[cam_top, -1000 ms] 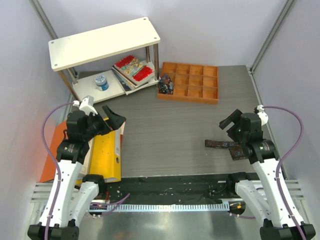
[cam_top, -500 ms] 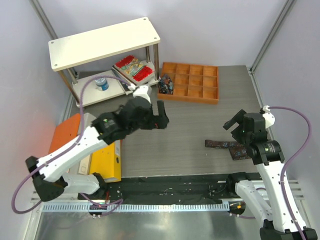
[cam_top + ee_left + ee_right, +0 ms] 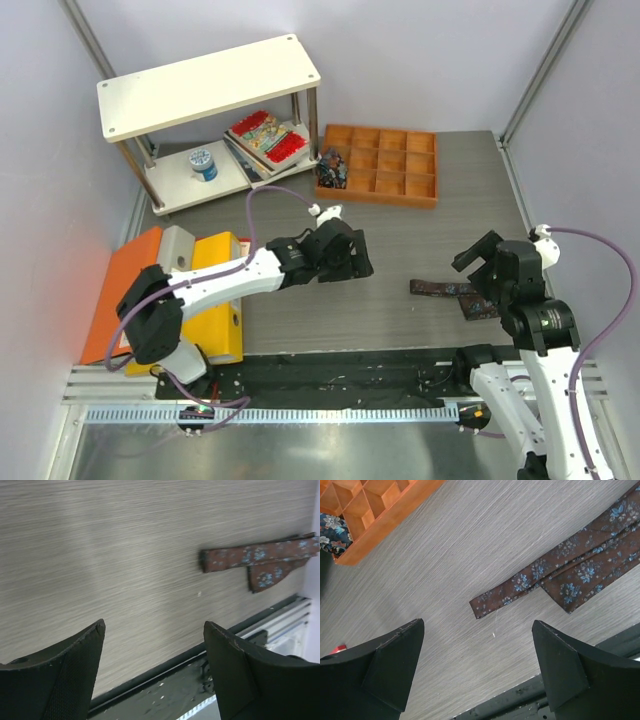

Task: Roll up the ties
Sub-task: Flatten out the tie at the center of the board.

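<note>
My left claw is released. In its wrist view the two dark fingers stand apart with only bare table between them. It hangs over the grey tabletop on the near side of the orange tray, below the tray's left end and well apart from it. The arm reaches out low from the left.

My right claw is spread wide too, with nothing in it. It sits nearer to me than the tray's right end, also well apart from the tray.

The tie I'm after lies flat on the table on the near side of the tray, under its right half and close to the table's near edge. The right claw is high above it, not touching. The tie is brown with small bluish flowers. From the right wrist camera the tie shows as two strips lying partly over each other, one narrow end pointing left.

In the tray's left-hand column sits a rolled bundle of dark speckled cloth. It looks like a tie, though I can't be sure.

Left of the tray stands a white shelf, with red patterned books on its lower board just beside the tray's left end. Further left and nearer to me lies a yellow binder.
</note>
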You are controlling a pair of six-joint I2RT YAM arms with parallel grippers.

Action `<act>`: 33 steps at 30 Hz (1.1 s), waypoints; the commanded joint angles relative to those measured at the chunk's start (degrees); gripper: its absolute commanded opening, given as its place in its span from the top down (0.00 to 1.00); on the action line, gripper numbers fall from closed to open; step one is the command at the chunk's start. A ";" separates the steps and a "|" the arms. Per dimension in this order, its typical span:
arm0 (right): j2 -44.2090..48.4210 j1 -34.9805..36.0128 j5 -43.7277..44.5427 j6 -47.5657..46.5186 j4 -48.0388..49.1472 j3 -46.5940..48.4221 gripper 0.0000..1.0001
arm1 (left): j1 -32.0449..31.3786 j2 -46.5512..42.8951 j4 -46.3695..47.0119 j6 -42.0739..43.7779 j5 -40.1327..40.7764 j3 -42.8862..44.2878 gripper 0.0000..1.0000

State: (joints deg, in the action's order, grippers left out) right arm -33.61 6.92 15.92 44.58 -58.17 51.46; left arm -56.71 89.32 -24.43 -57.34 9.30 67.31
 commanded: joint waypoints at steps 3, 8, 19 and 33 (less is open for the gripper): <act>1.96 0.11 -1.51 1.83 -0.62 0.66 0.10 | -0.07 8.47 19.83 -5.66 -7.10 0.72 0.28; 3.28 0.11 -1.51 1.74 -1.24 0.13 0.13 | -1.47 18.42 21.08 -7.26 -8.86 8.35 0.43; 3.81 0.11 -0.90 0.95 -1.33 -1.27 0.17 | -4.29 30.64 23.28 -11.65 -8.51 16.89 0.52; 4.69 0.20 -1.16 0.95 -0.54 -3.12 0.19 | -4.99 35.83 24.16 -12.97 -8.95 17.50 0.59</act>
State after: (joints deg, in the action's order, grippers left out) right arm -29.85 6.92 14.87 45.82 -59.79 48.73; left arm -61.28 123.13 -2.35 -69.08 0.97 82.70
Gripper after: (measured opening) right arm 0.813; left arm 0.430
